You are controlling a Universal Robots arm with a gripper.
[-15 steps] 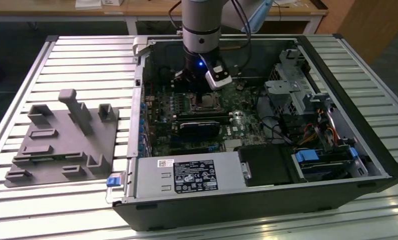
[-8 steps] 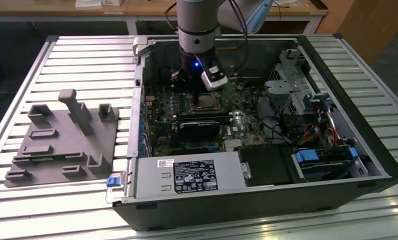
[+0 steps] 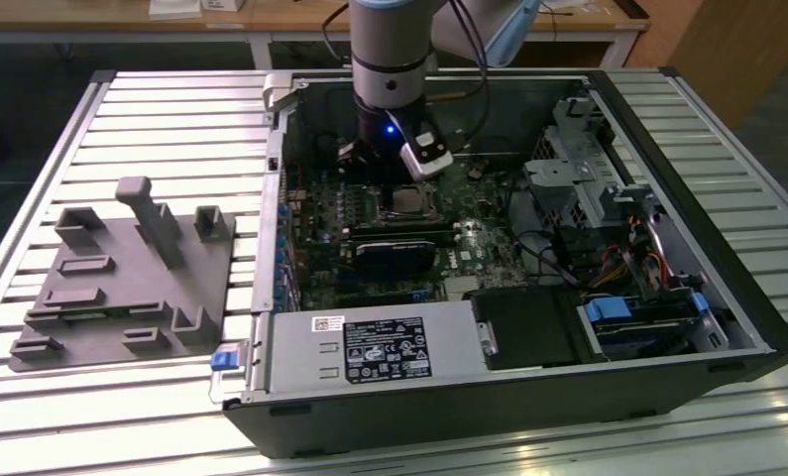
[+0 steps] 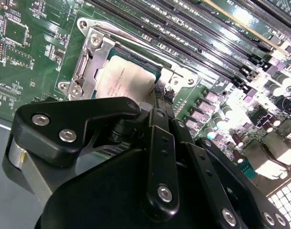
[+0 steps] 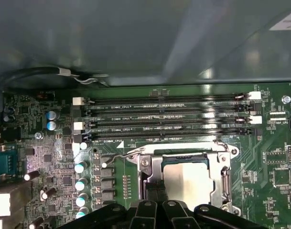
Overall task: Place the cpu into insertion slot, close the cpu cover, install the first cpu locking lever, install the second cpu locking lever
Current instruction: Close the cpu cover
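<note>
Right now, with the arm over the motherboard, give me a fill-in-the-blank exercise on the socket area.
1. The pale chip seated in the insertion slot is the ____.
2. The cpu cover lies ____ over it, not raised.
3. The circuit board around the socket is ____ in colour.
4. The gripper hangs beside the socket, inside the open black computer ____.

Missing words: cpu; closed; green; case.

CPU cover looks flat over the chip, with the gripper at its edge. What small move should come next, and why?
Probably shift the gripper across to the free end of the wire lever and press it down. The cover already lies flat around the chip, while that lever end seems to stand out beside the cover, apparently unhooked.
</note>
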